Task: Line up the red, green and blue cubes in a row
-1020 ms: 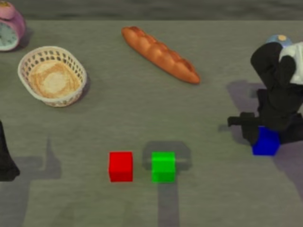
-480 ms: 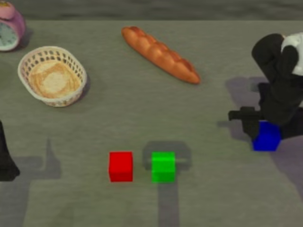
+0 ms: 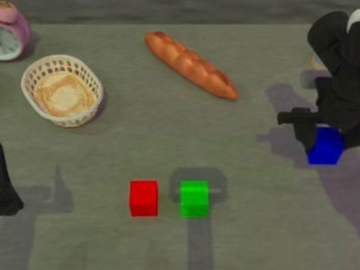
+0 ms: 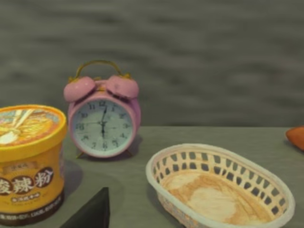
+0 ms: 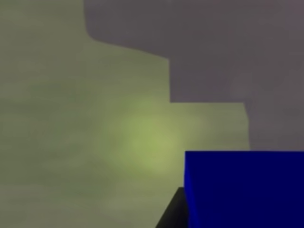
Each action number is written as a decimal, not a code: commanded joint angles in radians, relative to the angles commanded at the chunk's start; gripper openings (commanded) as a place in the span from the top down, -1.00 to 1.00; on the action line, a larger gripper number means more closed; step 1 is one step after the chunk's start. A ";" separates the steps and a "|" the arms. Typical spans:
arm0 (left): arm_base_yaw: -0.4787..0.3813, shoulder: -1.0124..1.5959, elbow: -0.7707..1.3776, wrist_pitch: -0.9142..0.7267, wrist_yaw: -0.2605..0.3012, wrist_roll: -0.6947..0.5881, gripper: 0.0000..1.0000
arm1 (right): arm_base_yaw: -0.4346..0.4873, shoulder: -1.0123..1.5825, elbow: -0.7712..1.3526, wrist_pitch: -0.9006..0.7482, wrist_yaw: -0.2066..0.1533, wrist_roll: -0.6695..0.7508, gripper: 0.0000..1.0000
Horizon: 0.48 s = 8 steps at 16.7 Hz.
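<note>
We are holding the blue cube point(image 3: 324, 146) in our right gripper point(image 3: 322, 139), with the fingers closed on it, at the right edge of the top view, about halfway down. The red cube point(image 3: 143, 197) and the green cube point(image 3: 194, 198) are sitting side by side with a small gap, low in the middle. Our left arm point(image 3: 7, 185) is waiting at the left edge; we cannot tell how its hand is set.

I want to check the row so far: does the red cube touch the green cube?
Apart. The top view shows a strip of bare table between the red cube and the green cube, which stand side by side.
</note>
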 joint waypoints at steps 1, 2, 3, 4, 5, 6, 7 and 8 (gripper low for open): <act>0.000 0.000 0.000 0.000 0.000 0.000 -1.00 | -0.004 0.004 -0.002 0.003 -0.001 0.002 1.00; 0.000 0.000 0.000 0.000 0.000 0.000 -1.00 | -0.001 0.004 -0.001 0.002 -0.001 0.005 1.00; 0.000 0.000 0.000 0.000 0.000 0.000 -1.00 | 0.012 0.005 0.003 -0.002 -0.001 0.018 1.00; 0.000 0.000 0.000 0.000 0.000 0.000 -1.00 | 0.037 0.005 0.009 -0.009 -0.001 0.040 1.00; 0.000 0.000 0.000 0.000 0.000 0.000 -1.00 | 0.071 0.006 0.016 -0.018 0.000 0.069 1.00; 0.000 0.000 0.000 0.000 0.000 0.000 -1.00 | 0.112 0.005 0.023 -0.027 0.001 0.104 1.00; 0.000 0.000 0.000 0.000 0.000 0.000 -1.00 | 0.158 0.003 0.030 -0.037 0.002 0.143 1.00; 0.000 0.000 0.000 0.000 0.000 0.000 -1.00 | 0.206 0.001 0.038 -0.048 0.003 0.184 1.00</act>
